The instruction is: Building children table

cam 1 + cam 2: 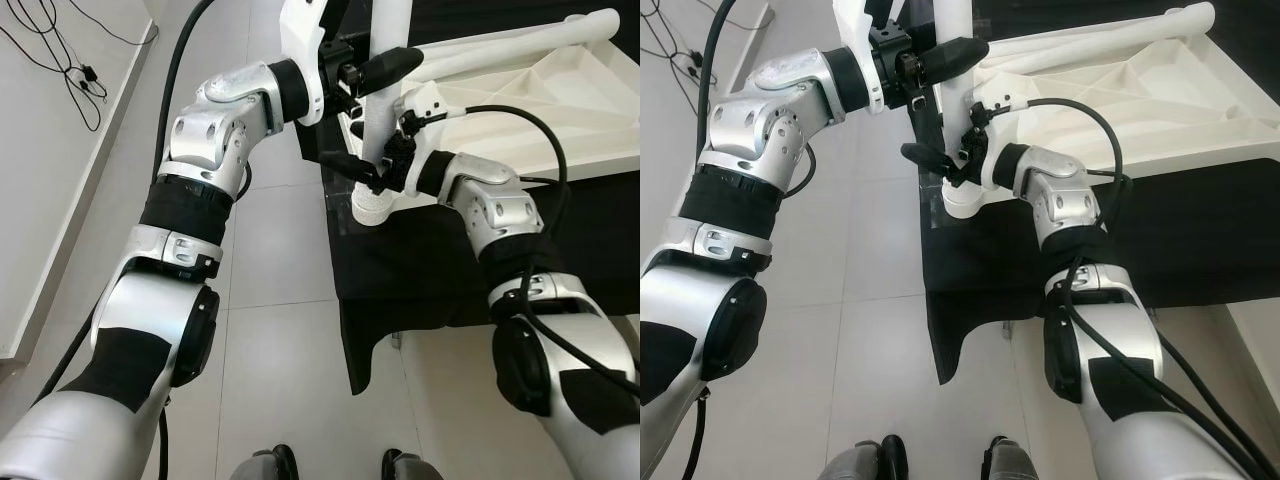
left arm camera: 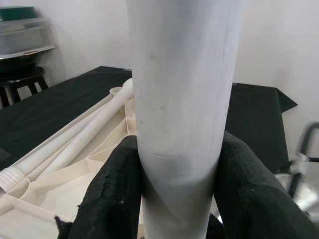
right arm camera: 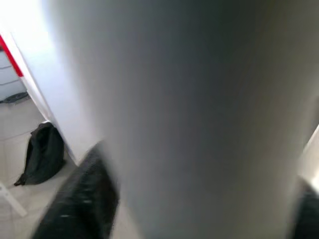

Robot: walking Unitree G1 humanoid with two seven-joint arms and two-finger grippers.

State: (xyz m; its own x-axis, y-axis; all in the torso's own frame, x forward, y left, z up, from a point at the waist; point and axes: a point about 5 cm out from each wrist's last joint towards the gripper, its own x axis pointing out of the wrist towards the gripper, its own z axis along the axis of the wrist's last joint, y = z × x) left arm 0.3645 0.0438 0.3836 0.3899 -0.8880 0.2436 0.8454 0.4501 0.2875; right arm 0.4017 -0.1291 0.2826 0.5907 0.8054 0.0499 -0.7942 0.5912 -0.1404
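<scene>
A white table leg (image 1: 378, 118) stands upright at the near left corner of the upturned white tabletop (image 1: 560, 100), its threaded foot in the corner socket. High on that leg, my left gripper (image 1: 386, 66) is shut on it; the black fingers (image 2: 112, 194) press both sides of the leg (image 2: 182, 99). My right gripper (image 1: 372, 168) is open around the same leg low down, just above the socket. In the right wrist view the leg (image 3: 199, 99) is blurred and very close, with a finger (image 3: 82, 199) on each side of it. Two more white legs (image 1: 520, 45) lie across the tabletop.
The tabletop rests on a surface covered with black cloth (image 1: 430, 270), whose edge hangs over the tiled floor. Cables (image 1: 60, 50) trail on the floor at the far left by the wall. A black stool (image 2: 20, 74) and a black bag (image 3: 42, 154) stand farther off.
</scene>
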